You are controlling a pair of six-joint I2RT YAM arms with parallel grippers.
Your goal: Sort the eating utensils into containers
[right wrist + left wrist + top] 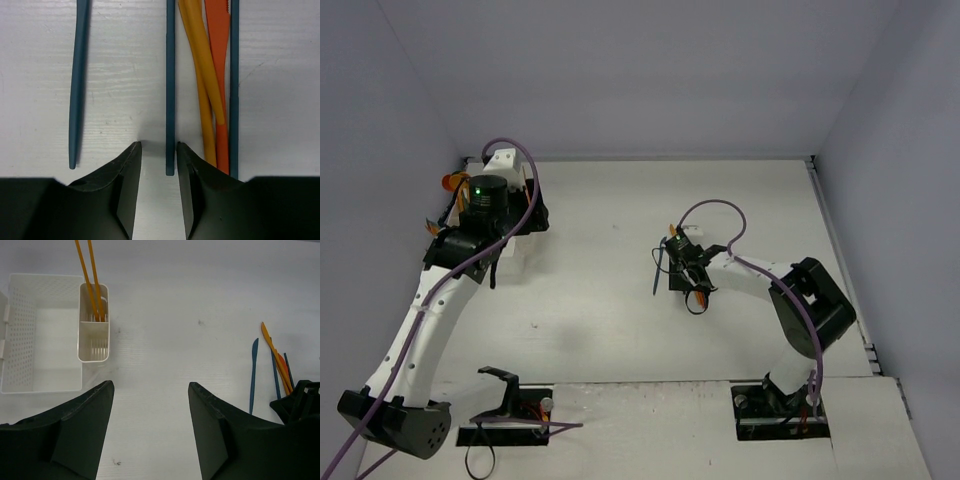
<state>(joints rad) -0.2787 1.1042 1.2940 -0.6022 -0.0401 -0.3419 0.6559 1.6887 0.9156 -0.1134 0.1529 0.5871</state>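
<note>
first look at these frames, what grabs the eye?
In the right wrist view, a yellow utensil and an orange utensil lie side by side on the table. The right gripper is narrowly open around the near end of the blue stick beside them. In the left wrist view, two orange sticks stand in the far compartment of a narrow white bin, ahead of the partly open left gripper.

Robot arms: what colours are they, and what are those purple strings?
Both the left arm and right arm are white tubes with chunky black joints. The purple strings are cables looping along each arm. A small green light glows on the left one. Their fingers are black wedges.
</note>
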